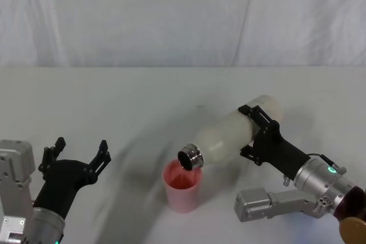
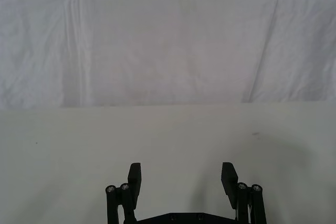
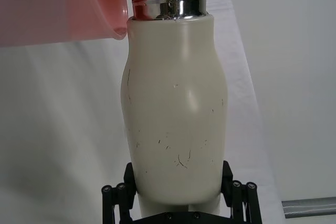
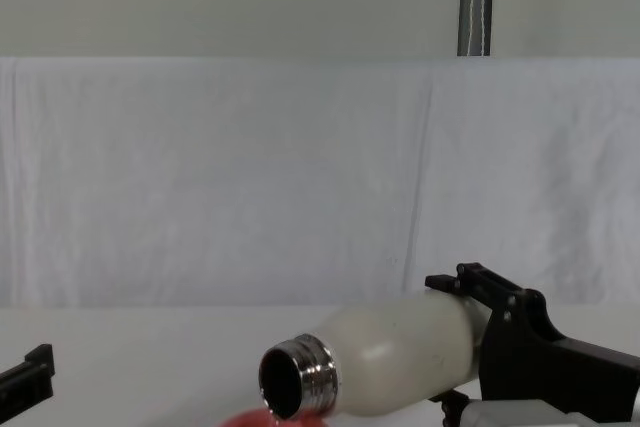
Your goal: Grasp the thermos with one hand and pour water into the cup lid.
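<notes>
The pouring step is in hand. The right hand (image 1: 260, 132) is clenched around the lower body of the thermos (image 1: 234, 135), which lies tipped almost flat, its open steel neck angled down over the rim of the cup lid (image 1: 183, 187). The cup lid stands upright on the tabletop (image 1: 143, 101) in front of the robot, just under the neck. In the right wrist view the neck sits right beside the cup lid's pink rim; whether water is running cannot be told. The left hand (image 1: 77, 152) hovers released at the near left, well apart from both things. The next move calls for a steady tilt with the mouth kept over the cup lid, then a slow roll back upright to avoid spills.
</notes>
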